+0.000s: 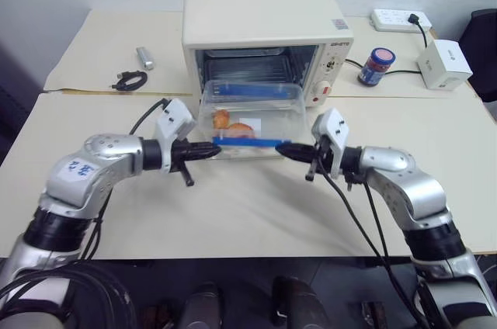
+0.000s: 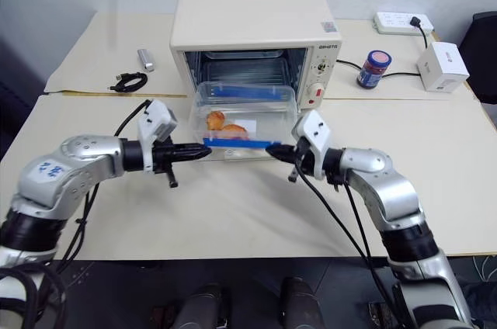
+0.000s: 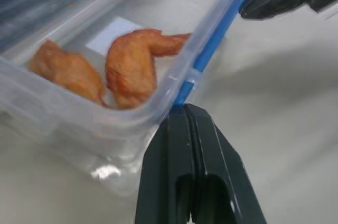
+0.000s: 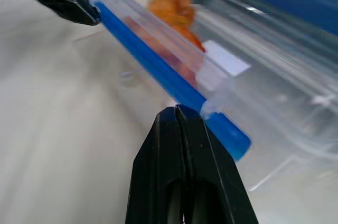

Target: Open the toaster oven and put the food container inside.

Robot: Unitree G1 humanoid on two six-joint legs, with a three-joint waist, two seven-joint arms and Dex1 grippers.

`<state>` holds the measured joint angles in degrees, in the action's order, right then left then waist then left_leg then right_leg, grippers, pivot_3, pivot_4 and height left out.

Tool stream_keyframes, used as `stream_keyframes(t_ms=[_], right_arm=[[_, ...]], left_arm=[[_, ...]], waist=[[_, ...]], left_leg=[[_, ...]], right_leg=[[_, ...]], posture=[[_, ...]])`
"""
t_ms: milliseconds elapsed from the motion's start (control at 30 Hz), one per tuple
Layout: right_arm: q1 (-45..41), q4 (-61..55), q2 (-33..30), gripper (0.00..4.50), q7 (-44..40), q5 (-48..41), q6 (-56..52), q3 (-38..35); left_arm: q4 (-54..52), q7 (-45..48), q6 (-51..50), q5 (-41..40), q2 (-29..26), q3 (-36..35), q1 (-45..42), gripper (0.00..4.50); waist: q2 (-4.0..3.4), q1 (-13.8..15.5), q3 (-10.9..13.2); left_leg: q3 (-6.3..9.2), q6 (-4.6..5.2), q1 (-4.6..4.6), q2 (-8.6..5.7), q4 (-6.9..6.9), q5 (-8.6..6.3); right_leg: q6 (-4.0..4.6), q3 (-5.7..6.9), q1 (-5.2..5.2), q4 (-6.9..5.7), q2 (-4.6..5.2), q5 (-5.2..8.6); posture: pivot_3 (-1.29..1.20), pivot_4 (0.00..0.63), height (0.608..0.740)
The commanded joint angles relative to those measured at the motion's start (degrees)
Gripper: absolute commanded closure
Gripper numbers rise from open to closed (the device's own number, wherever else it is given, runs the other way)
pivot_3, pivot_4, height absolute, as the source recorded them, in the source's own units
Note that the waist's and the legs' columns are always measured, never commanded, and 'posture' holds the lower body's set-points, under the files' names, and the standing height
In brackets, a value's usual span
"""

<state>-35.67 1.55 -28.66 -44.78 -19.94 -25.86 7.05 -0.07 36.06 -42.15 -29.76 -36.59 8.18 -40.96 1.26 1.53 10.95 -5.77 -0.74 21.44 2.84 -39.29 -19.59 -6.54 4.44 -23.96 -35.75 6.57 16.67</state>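
The cream toaster oven stands at the back of the table with its front open, and its wire rack shows inside. Just in front of the opening sits the clear food container, holding orange food pieces. A blue clip runs along its near side. My left gripper is shut, its tip against the left end of that clip. From the other side my right gripper, also shut, touches the clip's right end. Nothing lies between either pair of fingers.
On the right behind the arms are a blue-lidded jar, a small white box and a power strip. A black cable and a small silver object lie at the back left. The table is bare near me.
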Motion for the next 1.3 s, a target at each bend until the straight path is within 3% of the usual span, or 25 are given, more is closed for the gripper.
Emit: stream_keyframes(t_ms=[33,267,367,467,600,700,800,933,1133,1300], right_arm=[[-5.6,8.3,3.5,4.47,5.2,4.4,6.7,-1.8],[-14.7,23.0,10.2,4.47,13.9,7.4,14.6,-5.7],[-14.5,19.9,11.7,4.47,12.7,6.2,13.5,-6.2],[-8.9,9.4,9.4,4.47,8.0,2.8,8.0,-6.1],[1.7,-10.1,3.0,4.47,2.8,-5.3,-3.6,-7.4],[11.9,-21.7,-2.3,4.5,1.4,-10.3,-10.0,-9.6],[18.3,-24.7,-4.5,4.5,3.0,-9.2,-11.4,-9.4],[20.4,-19.9,-2.9,4.5,5.1,-5.9,-8.3,-8.3],[15.9,-5.6,2.3,4.5,8.4,1.7,1.4,-5.8],[8.5,7.6,5.8,4.5,8.8,5.0,7.7,-5.4]], left_arm=[[8.5,-4.9,4.9,4.8,5.3,-2.3,-6.3,4.5],[16.6,-8.5,8.7,7.8,12.4,-6.4,-11.6,4.5],[11.5,-4.2,4.9,5.4,9.8,-8.0,-10.2,4.5],[1.0,0.0,-2.3,-0.8,4.8,-12.4,-5.7,4.5],[-12.6,5.2,-15.2,-14.5,-5.3,-24.8,2.3,4.5],[-20.3,9.2,-21.1,-21.2,-13.5,-33.9,10.9,3.9],[-24.4,12.4,-22.6,-24.7,-18.6,-38.5,17.5,3.03],[-26.2,15.3,-20.5,-25.1,-22.4,-39.7,20.9,1.8],[-24.7,15.0,-16.7,-24.0,-23.9,-39.2,19.7,0.02],[-25.0,15.0,-15.3,-23.6,-25.6,-39.7,20.6,0.02]], waist=[[0.0,-0.3,0.0],[0.0,-2.0,0.0],[0.0,-3.1,0.0],[-0.01,-3.8,0.0],[-0.02,-3.9,0.0],[-0.02,-3.5,0.0],[0.01,-2.8,0.0],[0.03,-1.8,0.0],[0.03,-1.8,0.0],[0.03,-2.9,0.0]], left_leg=[[-0.01,0.01,0.03,0.0,-0.01,0.01],[-0.02,-0.01,0.07,0.0,0.15,0.02],[-0.07,-0.04,0.26,0.0,0.15,0.04],[-0.06,-0.08,0.34,0.04,0.19,0.06],[0.07,-0.09,0.46,0.06,0.21,0.05],[0.4,-0.08,0.57,0.08,0.1,0.04],[0.38,-0.08,0.37,0.05,0.08,0.04],[0.29,-0.03,0.23,-0.03,0.0,0.14],[0.03,-0.15,0.02,-0.01,0.17,0.17],[-0.12,-0.15,0.05,0.03,0.25,0.15]], right_leg=[[-0.04,0.0,-0.01,0.03,0.0,-0.03],[-0.04,0.02,-0.13,0.0,0.04,-0.03],[-0.04,-0.01,-0.45,-0.19,0.06,-0.02],[-0.04,-0.02,-0.6,-0.22,0.05,-0.02],[-0.01,-0.01,-0.65,-0.2,0.07,-0.01],[-0.01,-0.04,-0.71,-0.23,0.07,-0.01],[0.0,-0.03,-0.47,-0.17,0.08,0.0],[-0.01,-0.13,-0.33,-0.07,0.12,-0.02],[0.16,-0.26,-0.41,-0.29,0.06,0.07],[0.15,-0.28,-0.44,-0.33,0.03,0.07]], posture=[[0.0,0.15,0.74],[0.0,0.15,0.74],[0.0,0.15,0.74],[0.0,0.15,0.74],[0.0,0.15,0.74],[0.0,0.15,0.74],[0.0,0.15,0.74],[0.0,0.15,0.74],[0.0,0.15,0.74],[0.0,0.15,0.74]])
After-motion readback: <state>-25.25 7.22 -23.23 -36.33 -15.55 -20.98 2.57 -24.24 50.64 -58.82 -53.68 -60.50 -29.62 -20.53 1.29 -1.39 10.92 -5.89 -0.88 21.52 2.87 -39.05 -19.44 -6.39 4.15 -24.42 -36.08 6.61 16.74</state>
